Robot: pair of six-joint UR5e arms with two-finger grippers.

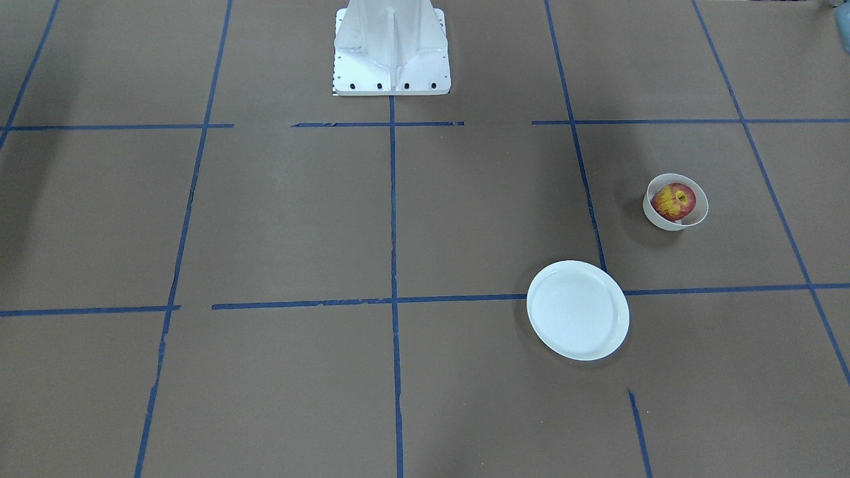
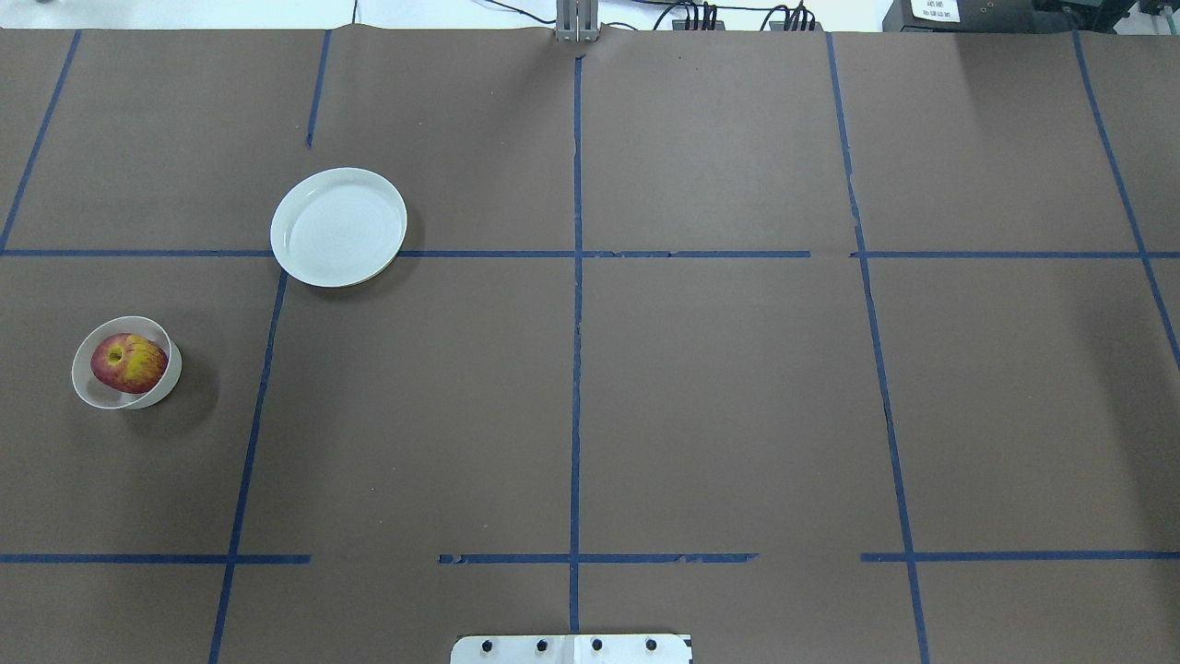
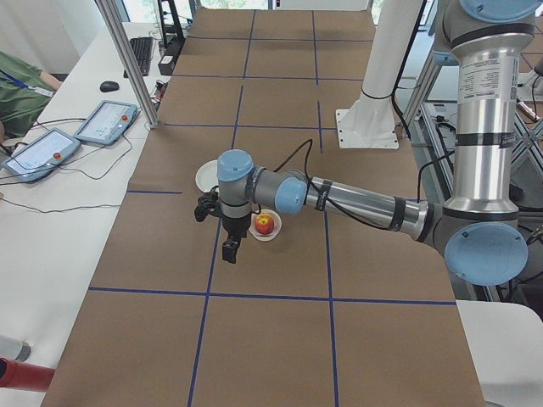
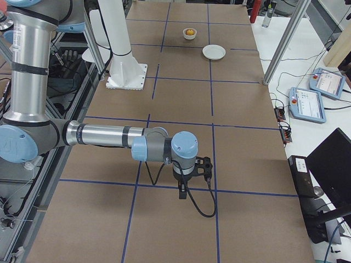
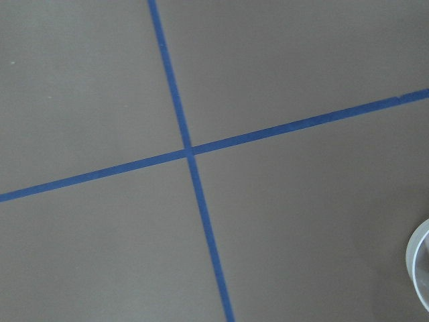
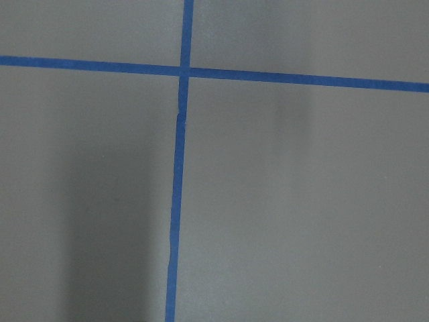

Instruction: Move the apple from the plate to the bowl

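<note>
The left pincer (image 3: 229, 253) hangs straight down over the table (image 2: 719, 397), just beside the bowl (image 3: 265, 236). It shows only in a side view, so I cannot tell if its 2 fingers are spread or pressed together. The left arm (image 3: 356, 202) stretches out nearly level from its upright column, and the wrist bends so the tool points at the paper near a blue tape line (image 3: 210, 254). Its wrist camera looks down on a tape cross (image 5: 190, 151), with the bowl's rim (image 5: 421, 268) at the right edge.

The right pincer (image 4: 182, 193) also points straight down, above a tape line near a crossing (image 4: 214, 191), well apart from the bowl (image 4: 190, 37) and plate (image 4: 214, 52) at the far end. I cannot tell its state either. The right arm (image 4: 104, 136) reaches out level, with the wrist turned down.

The apple (image 2: 129, 361) sits inside the bowl (image 2: 92, 392), on the robot's left. Its stem dimple faces up, tipped a little toward the robot's left. From overhead, its slightly longer axis runs left to right. The plate (image 2: 338, 226) lies bare and flat, near the bowl but not touching, farther from the robot's base.
</note>
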